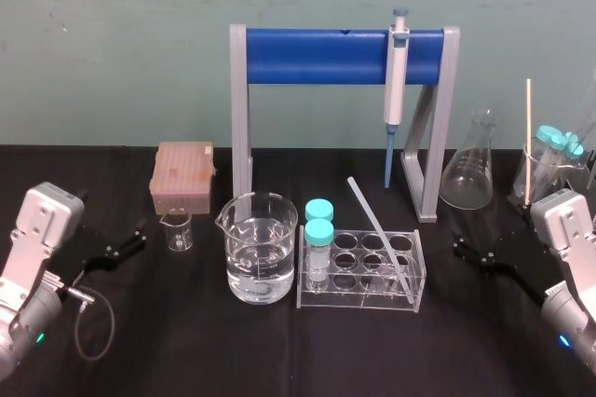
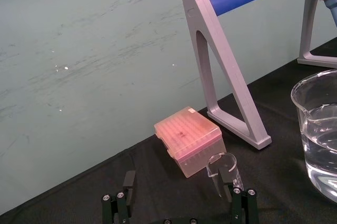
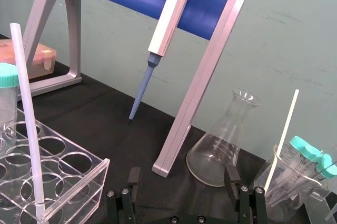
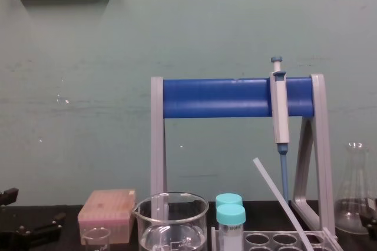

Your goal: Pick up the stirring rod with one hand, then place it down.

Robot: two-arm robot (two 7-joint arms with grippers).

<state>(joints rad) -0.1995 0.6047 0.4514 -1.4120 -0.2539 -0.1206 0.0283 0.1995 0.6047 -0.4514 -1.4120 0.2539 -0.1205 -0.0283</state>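
Note:
The stirring rod [image 1: 380, 234] is a translucent whitish rod leaning aslant in the clear tube rack [image 1: 410, 299] at the table's middle, its top tilted toward the back left. The right wrist view has the stirring rod [image 3: 26, 124] rising from the rack's corner, and the chest view shows the stirring rod [image 4: 277, 197] sloping up to the left. My right gripper [image 1: 471, 250] rests open on the table right of the rack, fingers apart [image 3: 182, 177] and holding nothing. My left gripper [image 1: 128, 240] lies open at the far left, also with nothing in its open fingers [image 2: 179, 183].
A water beaker [image 1: 261, 248] and two teal-capped tubes [image 1: 319, 229] stand left of the rod. Behind, a blue-bar stand [image 1: 345, 54] holds a pipette [image 1: 396, 80]. A pink tip box [image 1: 183, 176], small beaker [image 1: 177, 229], flask [image 1: 470, 169] and a beaker with a thin stick [image 1: 528, 141] stand around.

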